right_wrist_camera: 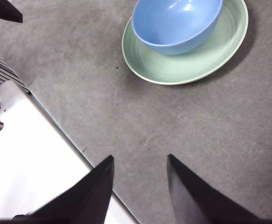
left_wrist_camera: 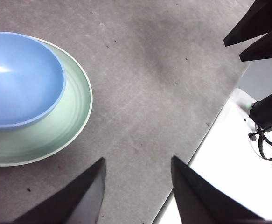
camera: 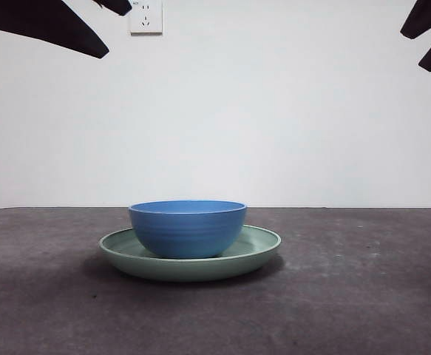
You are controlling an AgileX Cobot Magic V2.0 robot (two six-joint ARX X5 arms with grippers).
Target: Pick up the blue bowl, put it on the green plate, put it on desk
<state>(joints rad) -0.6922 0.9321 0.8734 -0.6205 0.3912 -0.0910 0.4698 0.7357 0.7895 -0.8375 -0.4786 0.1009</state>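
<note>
The blue bowl [camera: 188, 228] sits upright inside the green plate [camera: 259, 248], which rests on the dark desk [camera: 363, 296] at the middle. The bowl [left_wrist_camera: 19, 79] and plate [left_wrist_camera: 56, 135] also show in the left wrist view, and the bowl [right_wrist_camera: 175, 23] and plate [right_wrist_camera: 191, 65] in the right wrist view. My left gripper [left_wrist_camera: 138, 172] is open and empty, held above the desk away from the plate. My right gripper [right_wrist_camera: 140, 170] is open and empty, also high and apart from the plate. Both arms show only as black tips at the front view's top corners.
A white wall with a power socket [camera: 146, 16] stands behind the desk. A white surface with a black cable [left_wrist_camera: 266, 140] lies beyond the desk edge in the left wrist view; a white surface [right_wrist_camera: 28, 154] also borders the desk in the right wrist view.
</note>
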